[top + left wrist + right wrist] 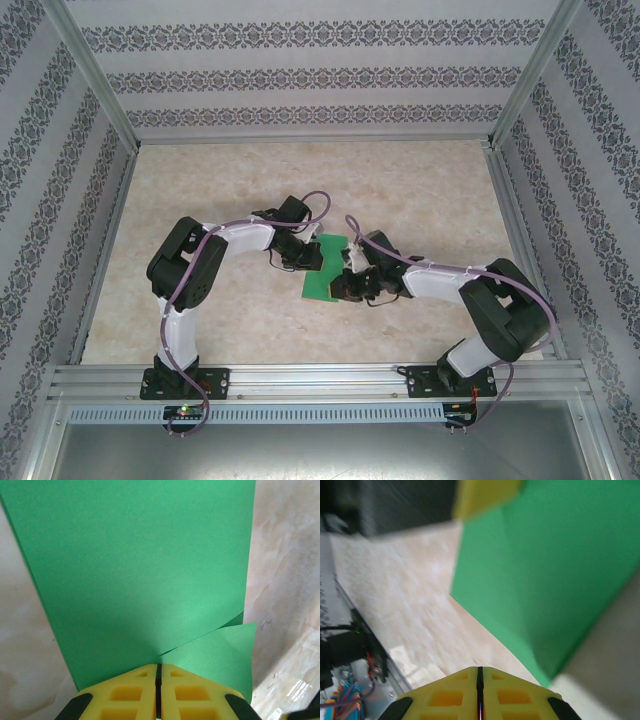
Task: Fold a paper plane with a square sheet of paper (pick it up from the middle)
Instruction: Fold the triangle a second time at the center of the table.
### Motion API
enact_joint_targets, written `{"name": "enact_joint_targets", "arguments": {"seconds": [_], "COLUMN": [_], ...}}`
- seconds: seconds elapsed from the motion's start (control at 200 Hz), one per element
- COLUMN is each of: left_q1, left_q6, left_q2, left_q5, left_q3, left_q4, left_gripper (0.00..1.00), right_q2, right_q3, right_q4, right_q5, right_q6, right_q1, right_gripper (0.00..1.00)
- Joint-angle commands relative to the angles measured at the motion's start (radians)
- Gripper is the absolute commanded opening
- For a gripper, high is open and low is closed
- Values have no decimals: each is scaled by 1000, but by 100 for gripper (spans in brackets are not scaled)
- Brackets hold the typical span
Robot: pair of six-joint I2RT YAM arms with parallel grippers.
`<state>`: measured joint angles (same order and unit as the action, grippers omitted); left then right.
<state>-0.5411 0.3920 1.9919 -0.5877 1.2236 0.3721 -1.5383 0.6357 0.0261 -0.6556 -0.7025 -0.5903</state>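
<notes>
Patterned wallpaper walls [300, 80] close in a pale marbled table [420, 200], with a metal rail [320, 380] along its near edge where both arms are bolted. Both arms bend in toward the middle of the table, and the green sheet of paper [325, 272] sits there between their two claws, nearer the rail than the far wall. From above it looks taller than wide.

On the left side of the sheet, the left claw [298, 256] is closed on the paper. Its wrist camera shows the yellow fingertips [158, 672] pressed together with the paper's near edge [140, 570] running into them and a crease fanning out from that spot. A flap of the paper [220, 655] overlaps at the lower right.

At the sheet's near right side, the right claw [350, 283] has its jaws closed too. In its own blurred view the fingertips [480, 674] meet with nothing between them. The paper [555, 570] lies just to the right of and beyond them, apart from the tips, over bare table [410, 590]. A yellow finger [485, 495] of the left claw touches the sheet's far edge.
</notes>
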Motion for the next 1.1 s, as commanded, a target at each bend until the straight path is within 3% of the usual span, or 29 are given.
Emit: {"name": "enact_joint_targets", "arguments": {"seconds": [0.0,0.435,0.739,1.094], "left_q1": [27,27,32,35], "left_q6": [-17,-21,-29,-35], "left_q2": [49,54,72,73], "left_q5": [128,124,128,122], "left_q3": [-36,-34,-23,-12], "left_q4": [45,46,55,66], "left_gripper": [11,11,11,11], "right_q2": [-52,-270,-205,-120], "right_q3": [73,169,73,-77], "right_q4": [61,-9,-123,-105], "right_q5": [-30,-1,55,60], "right_q6": [-28,82,159,142], "right_q1": [17,41,29,25], "right_gripper": [10,10,10,10]}}
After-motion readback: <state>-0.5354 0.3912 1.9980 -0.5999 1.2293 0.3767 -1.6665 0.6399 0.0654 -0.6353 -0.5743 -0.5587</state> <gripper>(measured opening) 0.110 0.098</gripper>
